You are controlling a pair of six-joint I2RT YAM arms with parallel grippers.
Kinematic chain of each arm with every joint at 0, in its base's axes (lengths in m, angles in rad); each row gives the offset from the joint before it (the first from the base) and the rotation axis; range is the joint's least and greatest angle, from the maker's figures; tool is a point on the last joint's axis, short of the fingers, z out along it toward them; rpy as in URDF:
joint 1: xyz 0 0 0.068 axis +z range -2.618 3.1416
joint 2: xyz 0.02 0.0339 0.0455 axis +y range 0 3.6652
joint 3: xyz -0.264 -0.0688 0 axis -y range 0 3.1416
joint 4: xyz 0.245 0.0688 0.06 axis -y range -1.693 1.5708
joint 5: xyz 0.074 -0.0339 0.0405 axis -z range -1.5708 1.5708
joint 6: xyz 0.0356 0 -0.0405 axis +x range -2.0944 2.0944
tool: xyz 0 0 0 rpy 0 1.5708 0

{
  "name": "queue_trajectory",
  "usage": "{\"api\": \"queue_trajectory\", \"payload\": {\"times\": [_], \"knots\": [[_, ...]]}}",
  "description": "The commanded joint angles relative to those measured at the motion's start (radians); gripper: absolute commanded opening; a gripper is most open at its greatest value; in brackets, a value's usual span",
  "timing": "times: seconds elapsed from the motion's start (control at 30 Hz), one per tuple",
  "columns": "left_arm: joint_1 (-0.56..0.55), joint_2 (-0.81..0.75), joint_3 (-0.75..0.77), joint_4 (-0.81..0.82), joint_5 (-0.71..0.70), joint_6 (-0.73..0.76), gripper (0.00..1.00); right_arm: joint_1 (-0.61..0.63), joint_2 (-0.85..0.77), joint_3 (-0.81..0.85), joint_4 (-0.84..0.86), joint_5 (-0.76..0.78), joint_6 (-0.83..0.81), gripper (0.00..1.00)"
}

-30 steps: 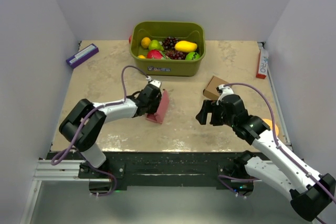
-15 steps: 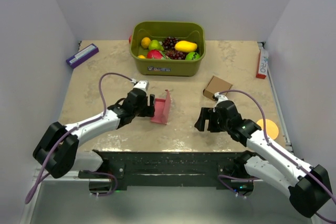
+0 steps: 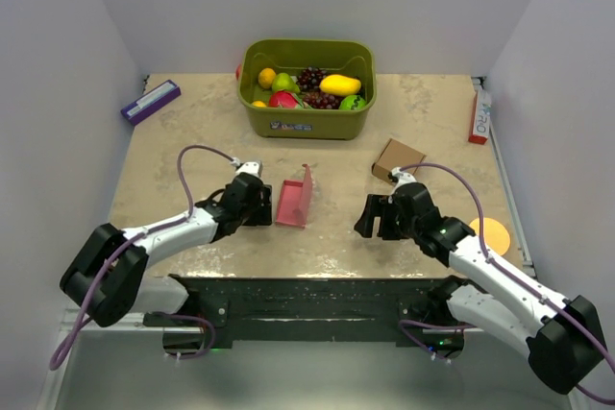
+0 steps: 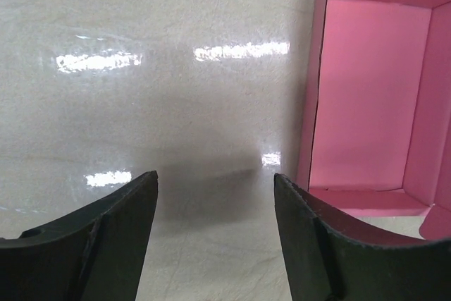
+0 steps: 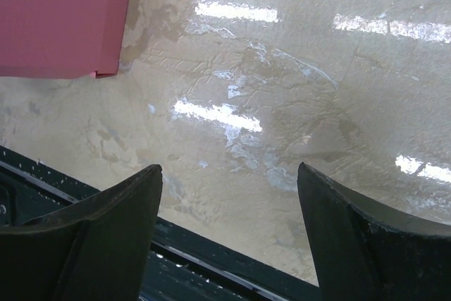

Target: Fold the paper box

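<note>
The paper box (image 3: 295, 201) is a pink-red shallow open tray with raised walls, lying free on the table's middle. In the left wrist view the paper box (image 4: 370, 96) shows its open inside at upper right. In the right wrist view a pink-red side of the paper box (image 5: 60, 15) fills the top left corner. My left gripper (image 3: 264, 205) stands open just left of the box, its jaws apart over bare table (image 4: 215, 177). My right gripper (image 3: 367, 219) is open too, a hand's width right of the box, with nothing between its jaws (image 5: 229, 174).
A green bin (image 3: 307, 124) of toy fruit stands at the back. A small brown cardboard box (image 3: 396, 158) lies behind my right gripper. An orange disc (image 3: 492, 234) lies at the right, a purple box (image 3: 150, 101) at back left, a red-white box (image 3: 479, 114) at back right.
My left gripper let go of the box and drew back to the left. The box dropped from tilted on edge to lying flat. My right gripper moved slightly nearer and lower.
</note>
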Motion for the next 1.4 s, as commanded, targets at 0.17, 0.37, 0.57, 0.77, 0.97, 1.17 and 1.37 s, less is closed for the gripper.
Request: {"api": "queue_trajectory", "payload": {"times": [0.17,0.37,0.57,0.77,0.97,1.17,1.37], "knots": [[-0.223,0.067,0.038,0.072,0.004,-0.097,0.71,-0.001,-0.002,0.040,-0.019,0.046,0.010,0.79],[-0.350,0.179,0.108,0.219,0.014,-0.122,0.71,0.001,0.012,0.036,-0.022,0.040,0.013,0.78],[-0.370,0.099,0.104,0.224,-0.008,-0.130,0.75,0.001,-0.034,0.047,-0.031,0.028,0.013,0.78],[-0.346,-0.232,0.030,0.151,-0.105,-0.040,0.88,0.010,-0.094,0.077,-0.002,0.012,-0.001,0.73],[-0.099,-0.353,0.007,0.129,0.038,0.105,0.91,0.163,-0.018,0.157,0.003,0.205,0.066,0.70],[-0.040,-0.318,0.039,0.134,0.090,0.142,0.92,0.312,0.142,0.226,0.059,0.379,0.148,0.70],[-0.031,-0.286,0.025,0.180,0.122,0.122,0.93,0.352,0.303,0.281,0.119,0.474,0.119,0.67]]}}
